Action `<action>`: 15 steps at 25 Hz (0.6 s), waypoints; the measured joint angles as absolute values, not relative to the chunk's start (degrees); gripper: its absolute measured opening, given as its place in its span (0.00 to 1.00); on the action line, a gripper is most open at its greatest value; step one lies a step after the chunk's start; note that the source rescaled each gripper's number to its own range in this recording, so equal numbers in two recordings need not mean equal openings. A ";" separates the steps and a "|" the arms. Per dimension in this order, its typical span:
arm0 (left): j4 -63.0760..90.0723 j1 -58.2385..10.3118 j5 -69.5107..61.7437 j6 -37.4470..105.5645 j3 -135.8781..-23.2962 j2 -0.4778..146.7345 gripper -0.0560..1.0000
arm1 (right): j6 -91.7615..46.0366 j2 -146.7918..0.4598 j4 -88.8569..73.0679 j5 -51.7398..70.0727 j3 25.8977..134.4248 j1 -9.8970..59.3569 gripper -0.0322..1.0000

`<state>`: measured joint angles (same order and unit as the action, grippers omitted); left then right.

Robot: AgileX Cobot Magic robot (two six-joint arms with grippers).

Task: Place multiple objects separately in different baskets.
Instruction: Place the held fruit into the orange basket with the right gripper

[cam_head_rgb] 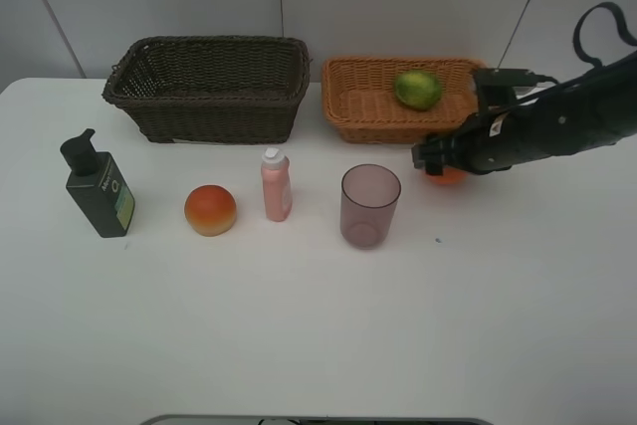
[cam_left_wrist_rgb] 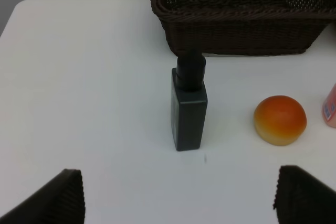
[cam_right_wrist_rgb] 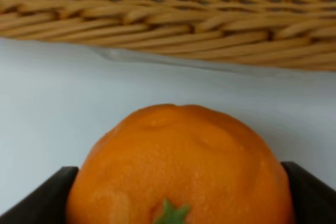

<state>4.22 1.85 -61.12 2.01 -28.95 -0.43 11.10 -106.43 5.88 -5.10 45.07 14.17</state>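
Tan wicker forms the shallower basket at the back right. The green fruit lies inside it, its longer axis running roughly across the basket. Just in front of that basket, on the white table, the orange sits between the pads of the right claw, which is clamped on its sides. The orange's green stalk end faces back toward the wrist. The left claw hangs spread wide with nothing in it, near the pump bottle. That bottle stands upright, long axis vertical, as do the pink bottle, cap up, and the purple cup, mouth up. The peach rests between the two bottles. The dark brown basket stands behind them.
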 joint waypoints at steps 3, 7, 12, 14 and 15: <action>4.22 1.85 -61.12 2.01 -28.95 -0.43 0.89 | 11.10 -101.82 6.21 1.16 45.07 14.17 0.74; 4.22 1.85 -61.12 2.01 -28.95 -0.43 0.89 | 11.10 -97.25 7.56 14.29 47.82 14.17 0.74; 4.22 1.85 -61.12 2.01 -28.95 -0.43 0.89 | 11.10 -95.95 10.17 29.51 55.76 14.17 0.74; 4.22 1.85 -61.12 2.01 -28.95 -0.43 0.89 | 11.04 -95.95 10.48 33.77 59.22 14.17 0.74; 4.22 1.85 -61.12 2.01 -28.95 -0.43 0.89 | 10.66 -95.95 10.48 35.57 61.12 14.17 0.74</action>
